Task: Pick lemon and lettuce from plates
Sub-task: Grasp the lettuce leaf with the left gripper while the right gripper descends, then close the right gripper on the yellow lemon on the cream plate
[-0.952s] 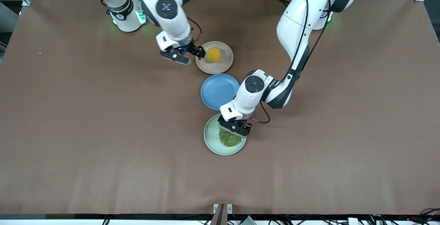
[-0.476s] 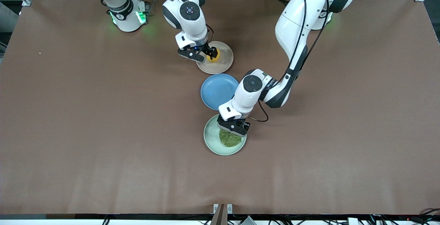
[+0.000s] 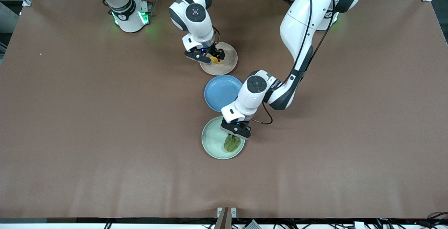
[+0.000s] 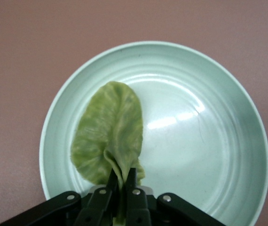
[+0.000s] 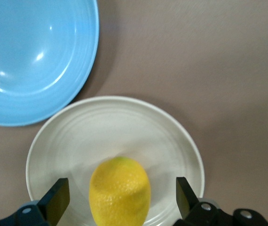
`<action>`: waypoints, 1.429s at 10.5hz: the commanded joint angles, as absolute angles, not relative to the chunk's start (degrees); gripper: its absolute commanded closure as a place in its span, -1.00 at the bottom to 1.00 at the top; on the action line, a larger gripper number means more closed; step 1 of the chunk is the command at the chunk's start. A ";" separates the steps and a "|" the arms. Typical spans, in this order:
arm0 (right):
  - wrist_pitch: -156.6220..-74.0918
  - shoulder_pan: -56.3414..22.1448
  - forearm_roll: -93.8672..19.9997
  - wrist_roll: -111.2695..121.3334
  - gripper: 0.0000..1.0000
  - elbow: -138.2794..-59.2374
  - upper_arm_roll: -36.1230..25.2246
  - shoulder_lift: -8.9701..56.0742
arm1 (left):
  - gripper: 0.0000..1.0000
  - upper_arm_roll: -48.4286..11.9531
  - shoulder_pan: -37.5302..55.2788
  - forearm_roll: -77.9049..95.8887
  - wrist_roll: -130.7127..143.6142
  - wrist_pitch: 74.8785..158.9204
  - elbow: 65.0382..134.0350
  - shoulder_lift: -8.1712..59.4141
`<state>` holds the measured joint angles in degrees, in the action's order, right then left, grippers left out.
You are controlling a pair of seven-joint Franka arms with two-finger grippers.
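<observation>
The lettuce (image 3: 231, 144) is a green leaf lying folded on the mint green plate (image 3: 212, 140). My left gripper (image 3: 233, 134) is shut on its stem end; in the left wrist view the leaf (image 4: 108, 136) is pinched between the fingertips (image 4: 132, 178) on the plate (image 4: 204, 132). The yellow lemon (image 3: 214, 59) lies on the beige plate (image 3: 227, 63), mostly hidden under my right gripper (image 3: 212, 57). In the right wrist view the lemon (image 5: 120, 193) sits between the wide-open fingers (image 5: 58, 197) of my right gripper (image 5: 120, 200), apart from both, on the plate (image 5: 110, 127).
A bright blue plate (image 3: 220, 92) lies between the two other plates, also in the right wrist view (image 5: 30, 56). The brown table (image 3: 105, 134) spreads wide around the plates.
My right gripper swung over the beige plate and came down around the lemon. My left gripper shut on the lettuce, folding the leaf; the mint plate slid slightly toward the right arm's end.
</observation>
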<state>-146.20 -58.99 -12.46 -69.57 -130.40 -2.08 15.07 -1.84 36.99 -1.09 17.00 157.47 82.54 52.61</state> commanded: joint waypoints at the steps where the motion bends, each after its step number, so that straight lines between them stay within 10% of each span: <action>1: -149.67 -62.22 -14.06 -70.49 -1.00 -129.73 -2.55 19.15 | 0.82 -1.23 37.18 -2.90 19.33 157.06 82.88 51.68; 3: -152.30 -63.97 -14.76 -70.58 -0.99 -129.81 -2.64 20.47 | 0.98 -0.62 37.26 -2.99 19.25 156.89 83.58 52.03; 4: -154.32 -65.12 -14.77 -71.88 0.33 -129.73 -2.72 21.61 | 1.00 -0.01 37.27 -2.99 19.16 156.54 83.93 52.03; 5: -155.64 -65.39 -14.68 -73.20 0.99 -129.73 -2.72 21.88 | 1.00 0.00 37.18 -2.99 19.16 155.84 84.37 52.03; 15: -144.18 -62.75 -14.06 -60.68 1.00 -129.64 -12.10 13.46 | 1.00 0.00 34.12 -2.29 19.43 140.73 84.11 41.86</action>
<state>-150.42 -63.29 -13.51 -67.19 -128.68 -7.97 18.31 0.15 36.05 -1.09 17.84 144.55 82.70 46.79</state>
